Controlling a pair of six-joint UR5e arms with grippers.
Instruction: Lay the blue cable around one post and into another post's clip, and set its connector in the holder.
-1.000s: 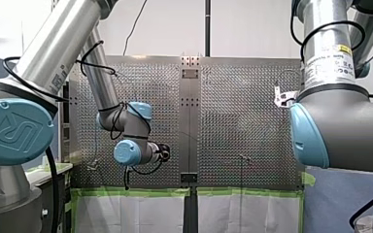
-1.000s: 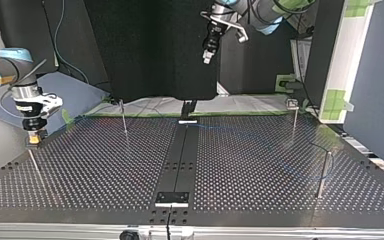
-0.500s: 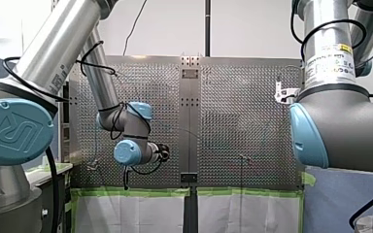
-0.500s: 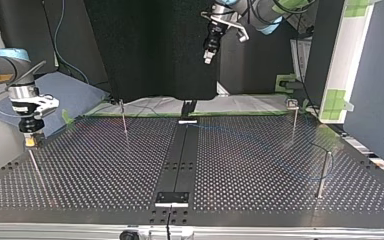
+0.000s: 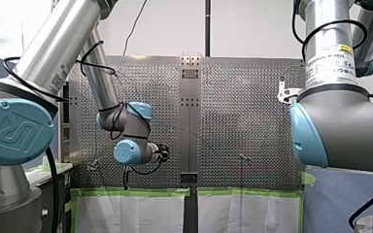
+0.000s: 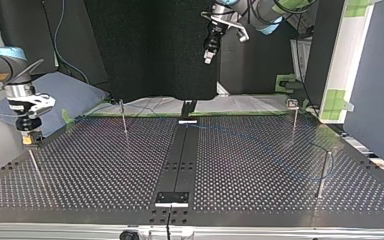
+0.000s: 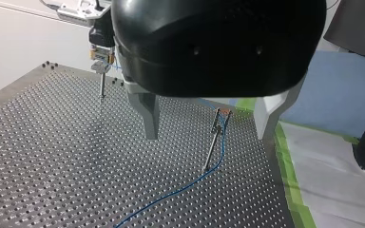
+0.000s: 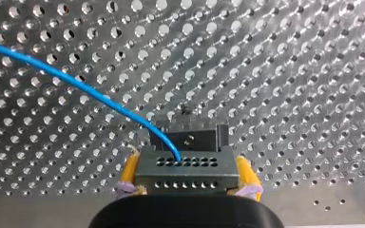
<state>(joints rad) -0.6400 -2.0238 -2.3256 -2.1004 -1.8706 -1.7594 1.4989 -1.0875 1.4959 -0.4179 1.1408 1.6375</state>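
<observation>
In the right wrist view my right gripper (image 8: 186, 161) has its yellow pads (image 8: 129, 170) shut on the grey connector (image 8: 186, 176). The blue cable (image 8: 71, 78) leaves the connector's top. The holder (image 8: 190, 137) lies just under it. At the top view's left, my right gripper (image 6: 28, 136) hangs above the holder's thin post (image 6: 35, 167). My left gripper (image 6: 208, 52) is open, high above the table's far edge. In the left wrist view the cable (image 7: 180, 187) runs over the plate and up a clip post (image 7: 212, 145) that stands between my left gripper's fingers (image 7: 148, 118).
Thin posts stand on the perforated table: two (image 6: 124, 119) left of the black centre strip (image 6: 180, 160), and two at the right (image 6: 293, 120) (image 6: 322, 175). The faint cable (image 6: 240, 132) crosses the right half. Green tape (image 6: 287, 80) marks the far edge.
My right gripper, still shut on the connector, has drifted a little toward the top view's left edge. My left arm has not moved.
</observation>
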